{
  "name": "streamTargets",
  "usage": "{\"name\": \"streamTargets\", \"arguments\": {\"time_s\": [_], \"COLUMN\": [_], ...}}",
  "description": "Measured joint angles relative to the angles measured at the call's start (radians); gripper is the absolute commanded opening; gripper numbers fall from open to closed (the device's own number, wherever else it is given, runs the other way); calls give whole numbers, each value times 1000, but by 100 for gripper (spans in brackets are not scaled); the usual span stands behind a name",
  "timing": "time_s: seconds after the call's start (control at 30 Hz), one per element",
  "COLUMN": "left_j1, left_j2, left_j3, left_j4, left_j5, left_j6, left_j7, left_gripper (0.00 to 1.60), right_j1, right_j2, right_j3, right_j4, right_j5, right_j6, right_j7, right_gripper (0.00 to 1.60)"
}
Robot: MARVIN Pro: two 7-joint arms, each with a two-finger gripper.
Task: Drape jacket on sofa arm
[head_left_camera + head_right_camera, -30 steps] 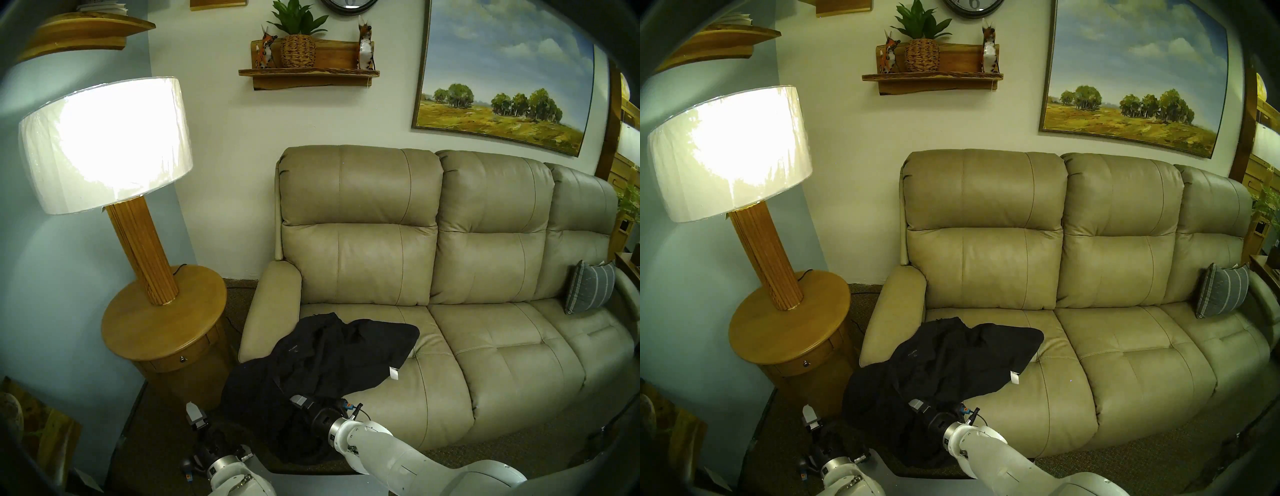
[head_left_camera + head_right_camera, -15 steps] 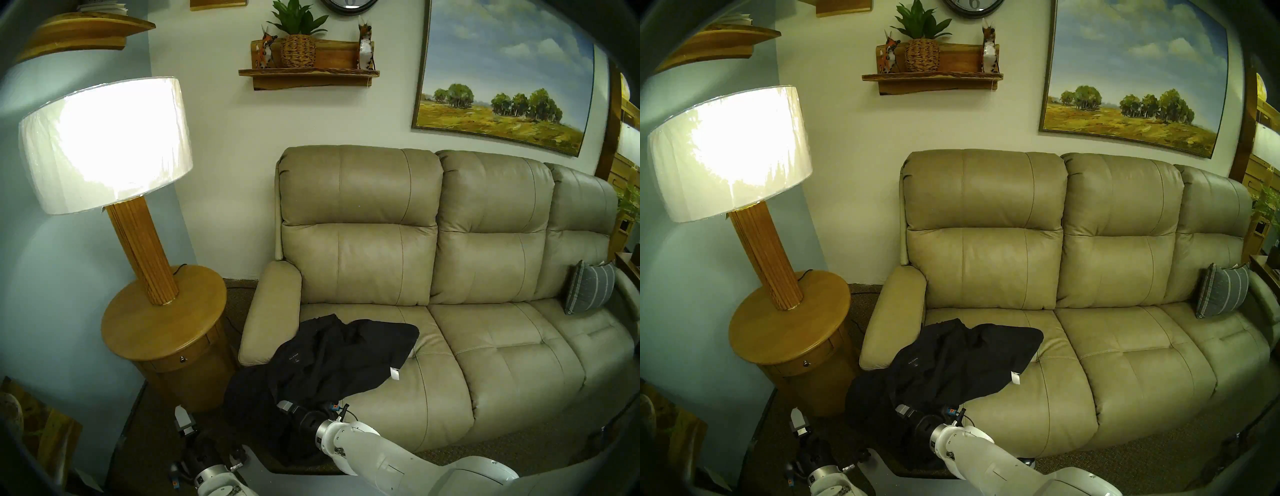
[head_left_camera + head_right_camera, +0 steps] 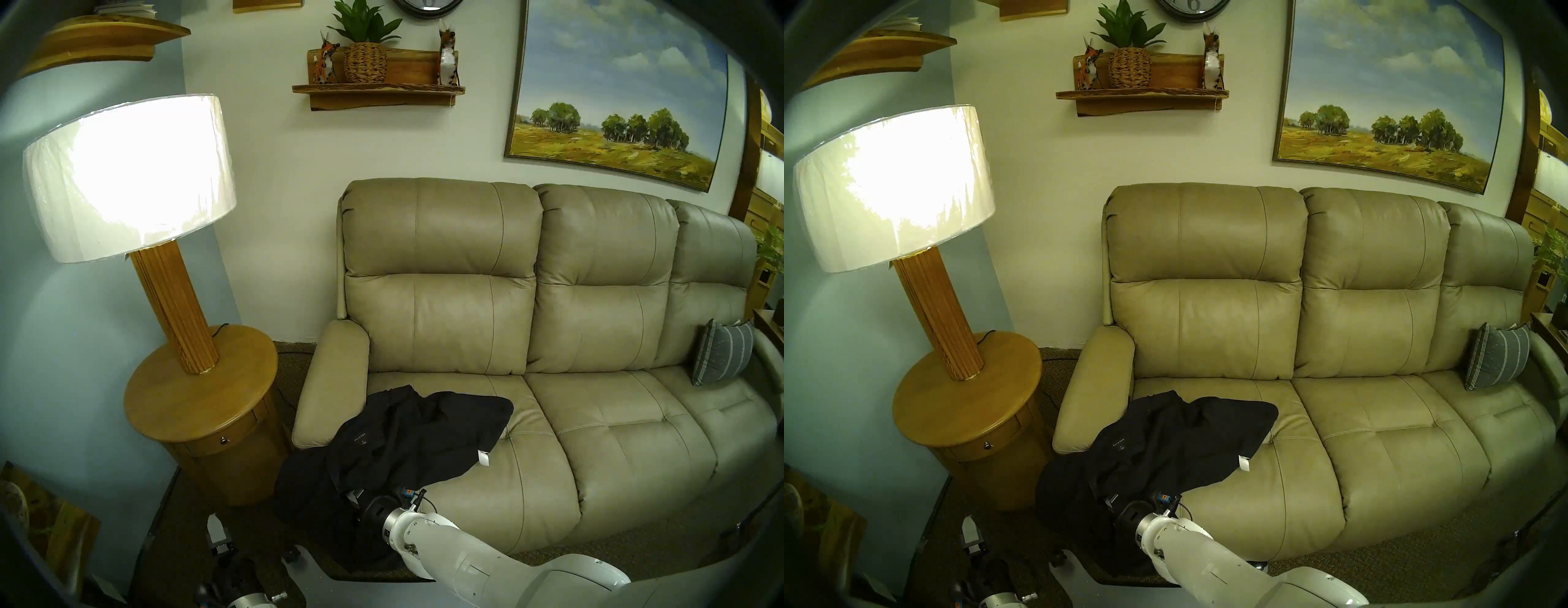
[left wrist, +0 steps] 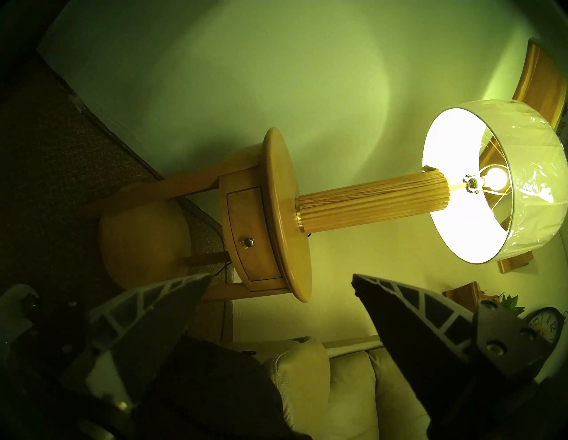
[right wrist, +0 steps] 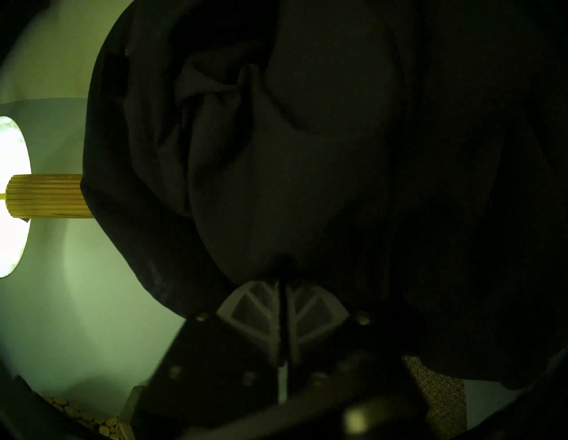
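Note:
The black jacket (image 3: pixel 424 429) lies crumpled on the sofa's left seat, and its lower part hangs over the seat front beside the front end of the sofa arm (image 3: pixel 331 382). A white tag (image 3: pixel 483 457) shows at its right edge. My right gripper (image 3: pixel 352 496) is shut on a fold of the jacket at the seat front; the right wrist view shows the fingertips (image 5: pixel 295 295) pressed together on dark fabric (image 5: pixel 307 153). My left gripper (image 3: pixel 217 528) is open and empty, low over the carpet left of the jacket, its fingers (image 4: pixel 172 295) spread wide.
A round wooden side table (image 3: pixel 169 407) with a lit lamp (image 3: pixel 127 178) stands directly left of the sofa arm. A grey striped cushion (image 3: pixel 721 356) leans at the sofa's far right. Carpet lies in front of the sofa.
Both arms have moved a little. The right gripper has shifted left over the fabric. The left gripper has shifted to the left.

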Motion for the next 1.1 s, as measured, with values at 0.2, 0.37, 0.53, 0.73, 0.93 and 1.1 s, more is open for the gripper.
{"name": "streamTargets", "arguments": {"time_s": [0.2, 0.37, 0.53, 0.73, 0.93, 1.1], "left_j1": [15, 17, 16, 6, -1, -7], "left_j2": [1, -2, -12, -25, -37, -49], "left_j3": [4, 7, 8, 7, 1, -6], "left_j4": [36, 58, 85, 122, 151, 179], "left_j5": [1, 2, 2, 2, -1, -12], "left_j6": [37, 56, 75, 96, 108, 118], "left_j7": [-14, -23, -30, -35, -37, -37], "left_gripper": [160, 160, 160, 160, 160, 160], "right_j1": [32, 70, 111, 165, 213, 260], "right_j2": [-19, -41, -65, -101, -139, -181], "right_j3": [-22, -39, -57, -65, -74, -88], "right_j4": [-23, -51, -66, -83, -94, -95], "right_j5": [-12, -32, -56, -89, -116, -141], "right_j6": [-14, -17, -23, -38, -49, -55], "right_j7": [15, 19, 14, -25, -76, -128], "right_gripper": [0, 0, 0, 0, 0, 0]}}
